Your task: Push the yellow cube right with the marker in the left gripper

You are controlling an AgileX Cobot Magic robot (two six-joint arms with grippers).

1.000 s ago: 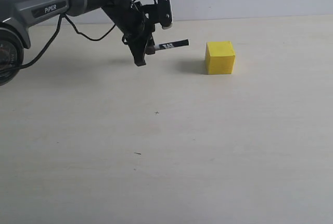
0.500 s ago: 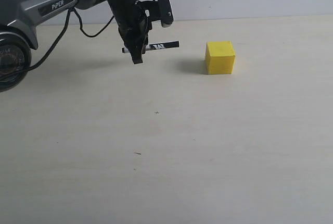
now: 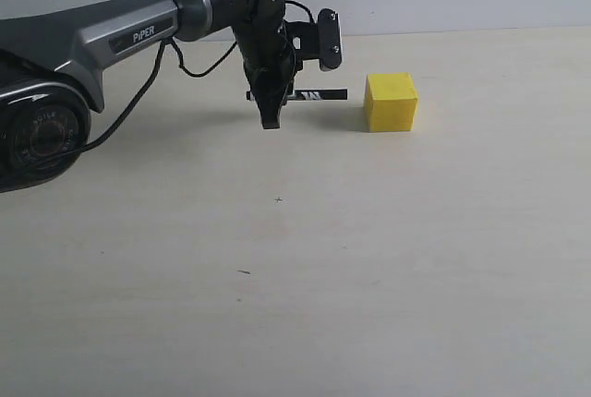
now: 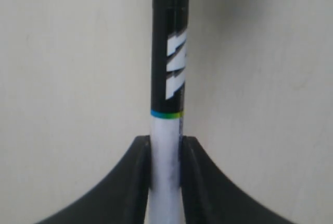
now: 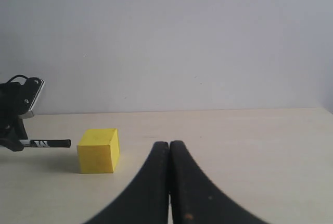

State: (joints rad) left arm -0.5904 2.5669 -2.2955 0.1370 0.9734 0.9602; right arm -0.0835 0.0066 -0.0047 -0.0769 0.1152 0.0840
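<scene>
- Step in hand: the approach. My left pincer hangs fingers-down over the bench near its back edge, roughly mid-length.
- Grip: jaws nearly closed, pinching the white barrel of the marker. It is held level, black end pointing at the right edge.
- The yellow cube sits near the back edge, a little right of middle. The marker's tip is just beside its left face, with a sliver of bench between; no contact yet, as far as I can judge.
- My right pincer is high over the bench toward the right edge, jaws pressed together, holding nothing.
- Next move, as I read it: slide straight toward the right edge, keeping the marker level and low enough to meet the face squarely. A tip off-centre would likely spin the cube rather than shove it.
- Materials: the marker is a slim, smooth, glossy cylinder with a black section bearing a white mark. The cube is matte and sharp-edged with flat faces. The bench is pale, smooth and faintly speckled, so the cube should slide easily.
</scene>
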